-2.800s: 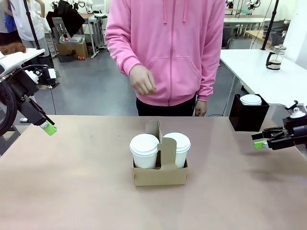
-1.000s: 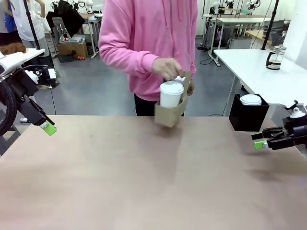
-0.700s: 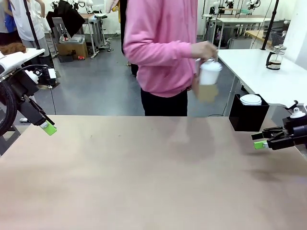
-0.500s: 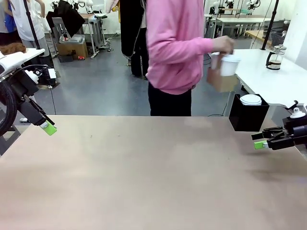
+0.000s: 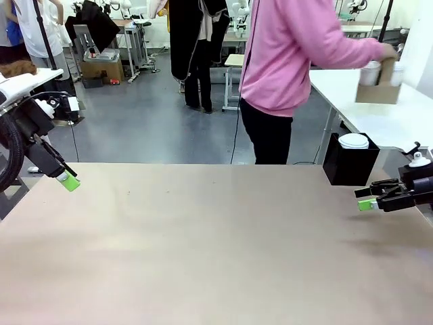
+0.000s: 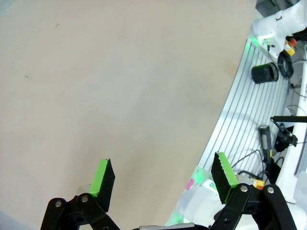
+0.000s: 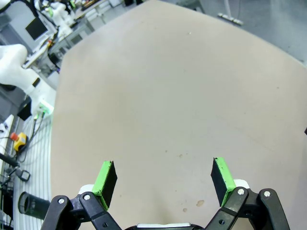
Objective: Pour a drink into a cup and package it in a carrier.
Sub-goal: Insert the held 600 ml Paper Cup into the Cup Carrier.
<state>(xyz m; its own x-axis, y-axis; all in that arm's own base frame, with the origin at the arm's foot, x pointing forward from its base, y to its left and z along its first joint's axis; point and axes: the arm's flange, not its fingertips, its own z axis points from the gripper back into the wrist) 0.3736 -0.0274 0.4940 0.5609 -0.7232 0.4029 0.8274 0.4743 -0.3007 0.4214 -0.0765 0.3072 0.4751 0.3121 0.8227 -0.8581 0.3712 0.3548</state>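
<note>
Carried in the person's hand (image 5: 388, 51) over the white table (image 5: 365, 115) at far right: the carrier (image 5: 379, 89), brown cardboard, blurred by motion, its handle tab hidden under the hand. Two pale cups (image 5: 369, 72) standing in it, outlines smeared, lids hard to make out. Long axis of the carrier roughly level, running left to right; handle side up. No writing or brand readable anywhere.

Below the white table, a black box (image 5: 350, 162) with a white lid on top, on the brown table (image 5: 203, 250) at its back right edge.

Left of the white table, well apart: left gripper (image 5: 69, 181) at the brown table's left edge, only one green pad showing in the front view. In the left wrist view, left gripper (image 6: 163, 179) with fingers spread wide, nothing between.

Right gripper (image 5: 366, 200) under the white table's near side, at the brown table's right edge; in the right wrist view, right gripper (image 7: 164, 178) likewise spread wide above bare tabletop, holding nothing.
</note>
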